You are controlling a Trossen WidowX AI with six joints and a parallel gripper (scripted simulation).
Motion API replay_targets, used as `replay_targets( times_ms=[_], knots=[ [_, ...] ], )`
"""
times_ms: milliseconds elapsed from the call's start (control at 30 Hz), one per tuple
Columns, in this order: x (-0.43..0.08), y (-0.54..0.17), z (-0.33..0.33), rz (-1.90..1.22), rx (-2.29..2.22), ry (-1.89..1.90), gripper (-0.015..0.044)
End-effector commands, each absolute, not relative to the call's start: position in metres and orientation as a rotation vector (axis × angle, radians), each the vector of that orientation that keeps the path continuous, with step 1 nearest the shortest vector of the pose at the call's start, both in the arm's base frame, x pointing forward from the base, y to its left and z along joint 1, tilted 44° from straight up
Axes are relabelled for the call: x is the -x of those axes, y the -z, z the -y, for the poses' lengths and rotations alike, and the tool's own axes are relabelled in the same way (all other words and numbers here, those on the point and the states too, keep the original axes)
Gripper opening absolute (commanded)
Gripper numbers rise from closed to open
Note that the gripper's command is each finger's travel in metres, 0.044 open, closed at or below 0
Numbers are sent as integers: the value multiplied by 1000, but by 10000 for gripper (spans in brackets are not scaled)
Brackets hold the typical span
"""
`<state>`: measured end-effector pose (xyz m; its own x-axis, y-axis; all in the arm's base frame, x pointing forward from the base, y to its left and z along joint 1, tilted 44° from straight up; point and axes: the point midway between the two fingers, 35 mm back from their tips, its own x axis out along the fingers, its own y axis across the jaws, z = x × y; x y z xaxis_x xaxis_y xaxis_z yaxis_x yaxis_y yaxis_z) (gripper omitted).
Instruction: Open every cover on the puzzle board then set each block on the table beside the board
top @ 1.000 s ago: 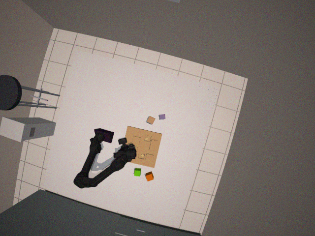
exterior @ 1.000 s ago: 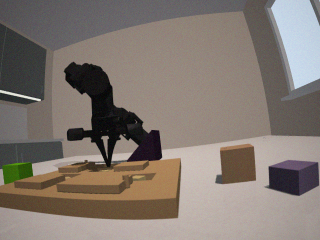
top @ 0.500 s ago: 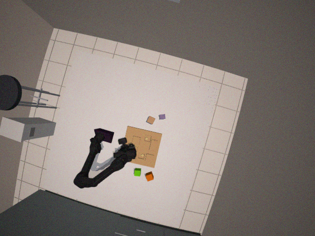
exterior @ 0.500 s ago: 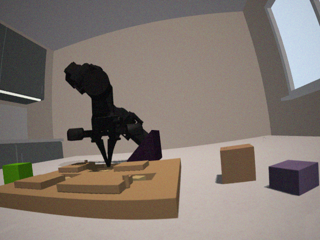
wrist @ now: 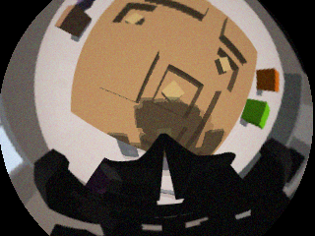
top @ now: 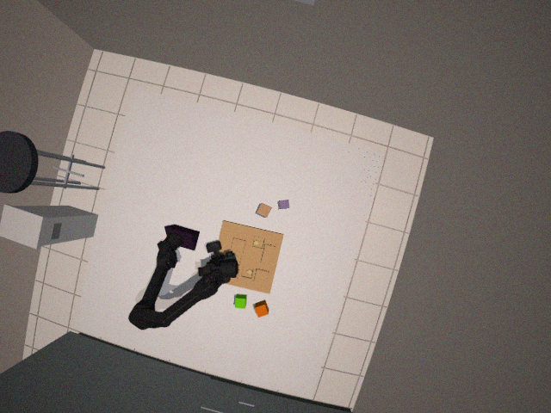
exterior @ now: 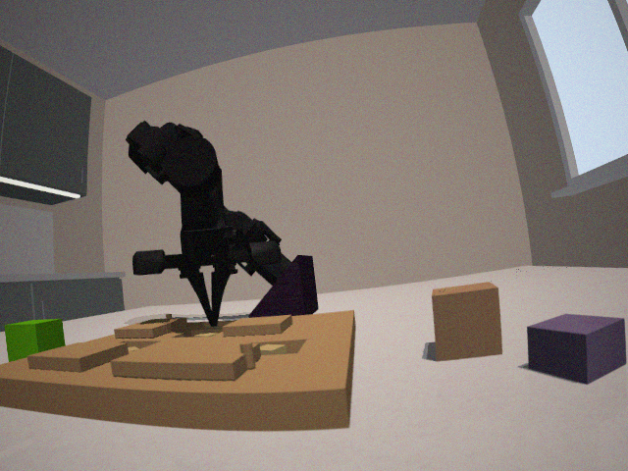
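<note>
The tan puzzle board [top: 275, 261] [exterior: 304, 407] [wrist: 108, 59] carries raised covers, among them a front one [exterior: 175, 366], a left one [exterior: 78, 356], a back left one [exterior: 144, 330] and a back right one [exterior: 257, 326]. Three uncovered wells with pale floors show in the wrist view, no block in them. A tan block [top: 263, 210] [exterior: 466, 324] and a purple block [top: 283, 204] [exterior: 562, 349] stand on the table beyond one edge, a green block [top: 240, 301] [exterior: 32, 340] [wrist: 255, 113] and an orange block [top: 261, 308] [wrist: 267, 80] beyond the opposite edge. My gripper [exterior: 213, 323] [wrist: 163, 136] is shut and empty, tips low over the board's rear part.
The dark purple wedge [top: 188, 237] [exterior: 299, 286] stands at the arm's base, off the board. A short upright post [exterior: 248, 355] rises beside the front cover. A stool [top: 15, 162] and a grey box [top: 48, 225] stand to the left in the top view.
</note>
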<state>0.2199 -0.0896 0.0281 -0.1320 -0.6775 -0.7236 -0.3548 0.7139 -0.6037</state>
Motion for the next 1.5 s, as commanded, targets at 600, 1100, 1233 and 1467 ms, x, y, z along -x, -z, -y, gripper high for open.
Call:
replay_targets(
  times_ms=[600,1100,1233,1467],
  knots=[
    [-230,-72,49,-1744,820,337,144],
    [-227,-56,63,-1744,820,337,144],
    [-226,-50,69,-1743,821,338,144],
    [-225,-47,72,-1743,821,338,144]
  ],
)
